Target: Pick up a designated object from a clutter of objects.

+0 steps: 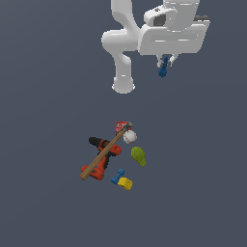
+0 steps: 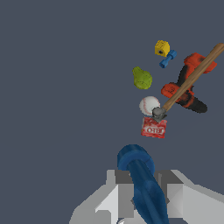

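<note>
My gripper [image 1: 165, 62] hangs high above the floor, shut on the designated object [image 1: 163, 69], a small bright-blue stubby piece that pokes out below the fingers. The wrist view shows that blue piece [image 2: 142, 181] clamped between both fingers [image 2: 125, 197]. The clutter of objects lies well below and apart from the gripper: a wooden-handled hammer [image 1: 103, 153] across a red-and-black drill [image 1: 103, 155], a white ball [image 1: 130, 137], a red box [image 1: 121, 126], a green lump [image 1: 139, 156], a yellow block [image 1: 125, 183] and another small blue piece [image 1: 117, 176] touching it.
The arm's white base [image 1: 123, 86] stands behind the heap in the exterior view. Dark grey floor [image 1: 43, 144] spreads all around the clutter. In the wrist view the heap, with its drill [image 2: 188, 83] and hammer [image 2: 188, 81], sits far off.
</note>
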`<state>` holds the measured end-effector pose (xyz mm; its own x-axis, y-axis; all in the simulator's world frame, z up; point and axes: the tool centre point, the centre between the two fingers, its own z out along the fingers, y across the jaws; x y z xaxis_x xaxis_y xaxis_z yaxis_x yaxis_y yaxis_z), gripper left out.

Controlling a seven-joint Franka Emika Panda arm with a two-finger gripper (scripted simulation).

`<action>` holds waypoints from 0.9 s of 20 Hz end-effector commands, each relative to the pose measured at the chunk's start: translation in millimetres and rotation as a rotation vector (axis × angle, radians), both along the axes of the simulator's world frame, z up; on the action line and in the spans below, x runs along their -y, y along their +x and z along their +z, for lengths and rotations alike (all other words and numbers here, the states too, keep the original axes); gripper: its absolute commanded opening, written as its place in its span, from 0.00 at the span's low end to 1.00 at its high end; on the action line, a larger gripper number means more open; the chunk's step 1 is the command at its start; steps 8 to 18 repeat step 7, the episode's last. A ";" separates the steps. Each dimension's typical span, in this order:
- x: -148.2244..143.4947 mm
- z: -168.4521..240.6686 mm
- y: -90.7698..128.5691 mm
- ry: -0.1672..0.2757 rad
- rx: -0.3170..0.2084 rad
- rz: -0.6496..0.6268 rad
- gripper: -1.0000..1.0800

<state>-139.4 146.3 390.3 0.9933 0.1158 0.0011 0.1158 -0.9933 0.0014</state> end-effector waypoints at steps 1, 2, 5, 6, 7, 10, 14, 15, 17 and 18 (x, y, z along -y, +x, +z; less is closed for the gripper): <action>-3.0 8.7 -6.0 0.001 -0.001 -0.001 0.00; -4.0 11.1 -7.4 0.001 -0.001 -0.001 0.00; -6.0 15.7 -9.9 0.001 -0.001 -0.001 0.00; -6.4 16.3 -10.2 0.001 -0.001 -0.001 0.00; -6.1 16.6 -10.2 0.001 -0.001 -0.001 0.00; -6.1 16.6 -10.2 0.001 -0.001 -0.001 0.00; -6.1 16.6 -10.2 0.001 -0.001 -0.001 0.00; -6.1 16.6 -10.2 0.001 -0.001 -0.001 0.00; -6.1 16.6 -10.2 0.001 -0.001 -0.001 0.00; -6.1 16.6 -10.2 0.001 -0.001 -0.001 0.00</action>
